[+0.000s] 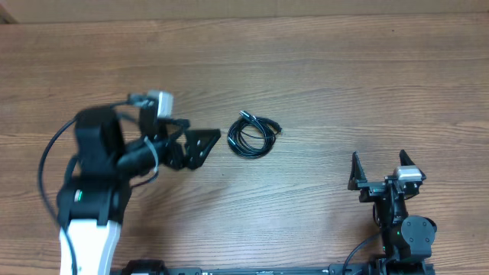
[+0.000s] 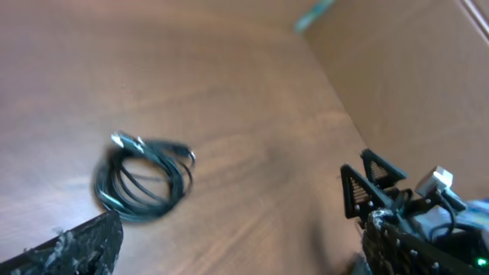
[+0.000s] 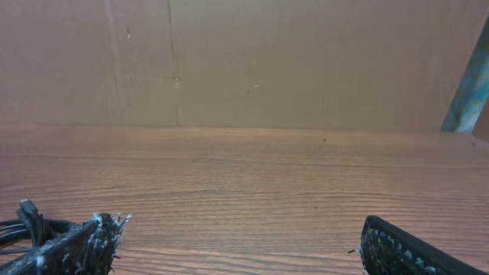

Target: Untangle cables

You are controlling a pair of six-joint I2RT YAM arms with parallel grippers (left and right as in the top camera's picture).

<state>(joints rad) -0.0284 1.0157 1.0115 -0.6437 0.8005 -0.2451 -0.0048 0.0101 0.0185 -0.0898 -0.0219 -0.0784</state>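
**A:** Where are the cables now?

**B:** The cables (image 1: 250,135) lie as one small coil on the bare desk (image 1: 321,69), about the middle of the overhead view. Their plug ends poke out at the coil's upper edge. Nothing touches them.

**A:** And the left fingers?

**B:** The left fingers (image 1: 202,143) sit just to the left of the coil in the frame, spread as wide as they go and gripping nothing. In the left wrist view the coil (image 2: 141,179) shows in the left half, ahead of the one finger visible at the lower left corner. I'd judge they are lined up that way to come at the coil from its side.

**A:** The other arm?

**B:** The right fingers (image 1: 355,174) are in the lower right of the overhead view, well apart from the coil. They are parted wide and empty, pointing toward the top of the frame. They are probably parked there to leave room, or to take a second strand once a loop is lifted.

**A:** Any box or tray to sort into?

**B:** None that I can see. The coil lies straight on the wood.
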